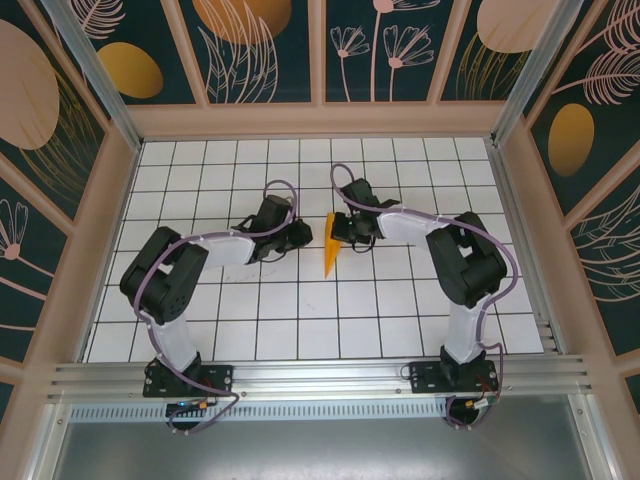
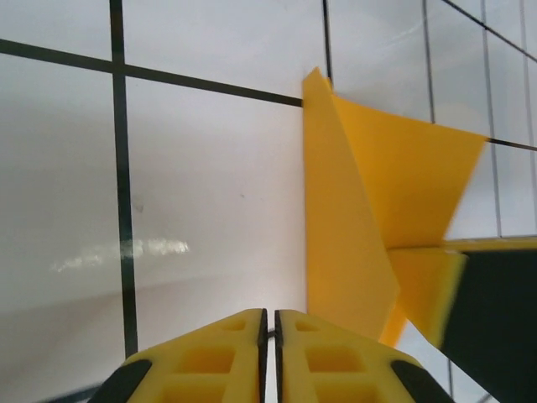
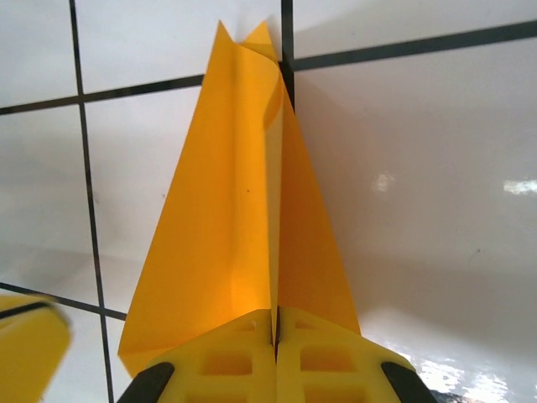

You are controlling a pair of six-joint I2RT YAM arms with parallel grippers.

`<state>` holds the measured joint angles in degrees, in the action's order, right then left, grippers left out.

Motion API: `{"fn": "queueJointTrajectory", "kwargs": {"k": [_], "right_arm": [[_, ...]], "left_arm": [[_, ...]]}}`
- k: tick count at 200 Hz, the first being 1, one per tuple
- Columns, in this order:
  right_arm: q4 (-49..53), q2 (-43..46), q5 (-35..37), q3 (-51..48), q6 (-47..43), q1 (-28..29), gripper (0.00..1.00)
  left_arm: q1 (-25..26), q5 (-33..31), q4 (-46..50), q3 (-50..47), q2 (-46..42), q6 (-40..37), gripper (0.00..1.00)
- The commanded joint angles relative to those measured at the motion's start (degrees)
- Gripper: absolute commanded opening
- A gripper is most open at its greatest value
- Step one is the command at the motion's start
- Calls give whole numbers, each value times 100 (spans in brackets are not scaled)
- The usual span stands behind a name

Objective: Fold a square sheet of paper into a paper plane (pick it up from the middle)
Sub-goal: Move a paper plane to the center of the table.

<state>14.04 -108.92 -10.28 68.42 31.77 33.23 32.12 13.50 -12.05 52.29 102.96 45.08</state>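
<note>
The square sheet of paper is folded into a narrow pointed orange-yellow paper plane (image 1: 330, 246) and stands on edge on the white grid floor between the two arms. In the right wrist view the plane (image 3: 226, 235) rises with its wings spread, and my right gripper (image 3: 275, 313) is shut on its centre crease. My right gripper (image 1: 346, 233) sits just right of the plane. My left gripper (image 1: 297, 238) is just left of the plane, apart from it. In the left wrist view its jaws (image 2: 269, 313) are closing with nothing between them, and the plane (image 2: 361, 210) stands to their right.
The white tiled floor (image 1: 300, 310) with its dark grid lines spreads around both arms. Patterned walls (image 1: 260, 50) enclose the back and sides. A metal rail (image 1: 320, 375) carries the arm bases along the near edge.
</note>
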Motion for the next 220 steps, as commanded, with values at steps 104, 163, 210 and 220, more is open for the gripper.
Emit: {"fn": "queueJointTrajectory", "kwargs": {"k": [104,163,210,220], "right_arm": [[282,47,-192,320,-268,94,3],[345,56,-246,373,-329,105,4],[128,1,-364,241,-118,122,10],[53,3,-409,180,-47,122,13]], "left_arm": [[-41,1621,-1127,53,271,292,7],[-48,1360,-701,314,616,270,6],[-40,915,-204,309,850,193,3],[-44,860,-158,308,898,194,2]]}}
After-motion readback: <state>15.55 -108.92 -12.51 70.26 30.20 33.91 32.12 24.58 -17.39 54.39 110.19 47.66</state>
